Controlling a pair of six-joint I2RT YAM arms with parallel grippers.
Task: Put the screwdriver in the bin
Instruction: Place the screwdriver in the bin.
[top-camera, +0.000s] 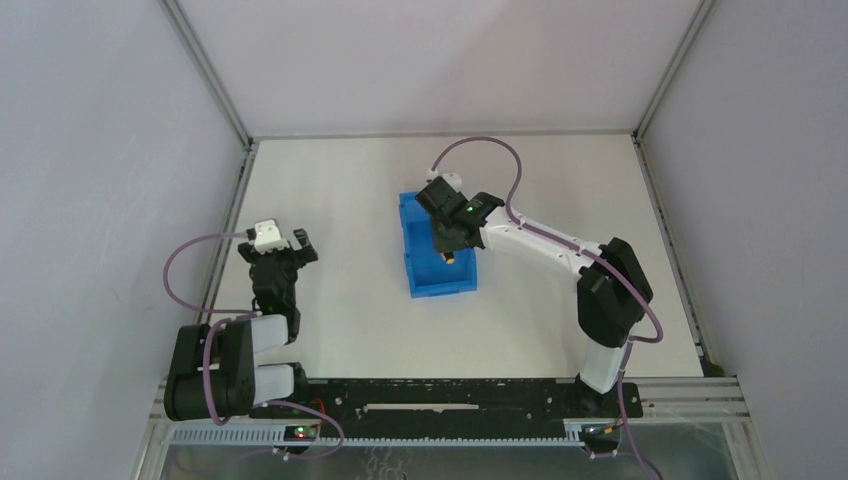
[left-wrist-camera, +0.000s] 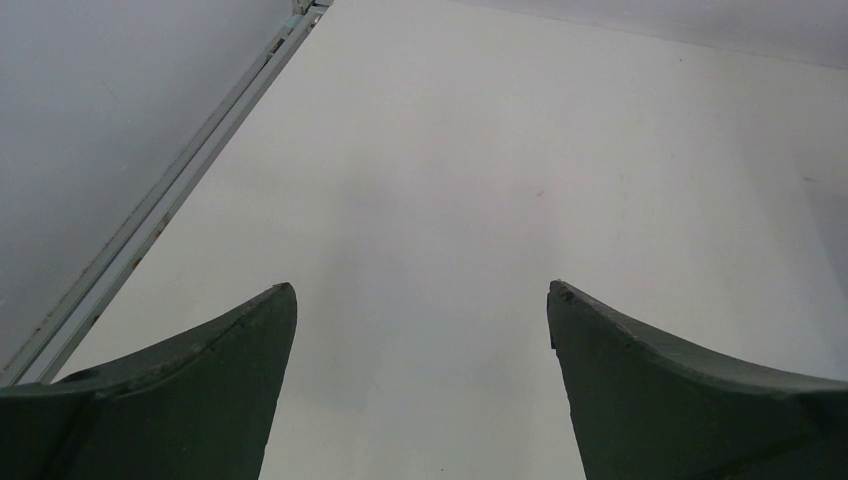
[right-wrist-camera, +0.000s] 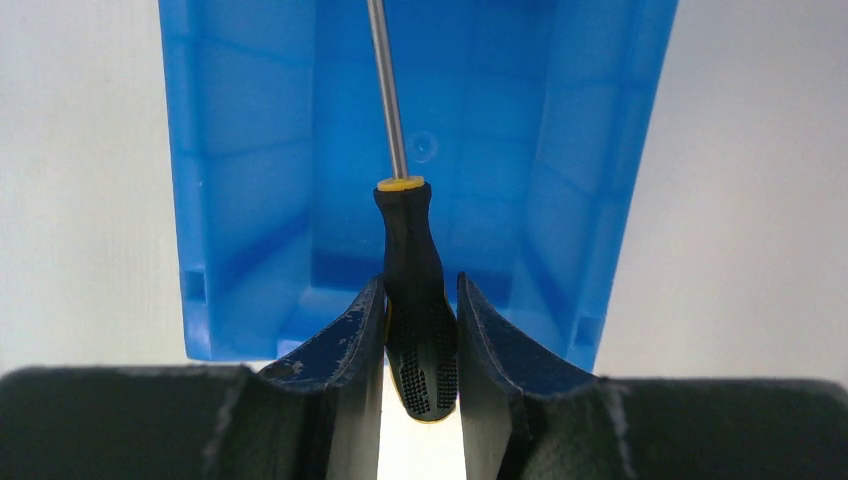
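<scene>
Hanging over the blue bin, the right gripper is clamping the screwdriver by its black-and-yellow handle, both fingers pressing on the ribbed grip near the butt end. The thin metal shaft is pointing away from the wrist, running over the bin's interior and out past the top edge of the wrist view, so I cannot tell whether its tip is touching the bin floor. The bin is sitting on the white table, around the middle. Off to the left, the left gripper is hovering with its fingers spread wide, gripping nothing, well apart from the bin.
</scene>
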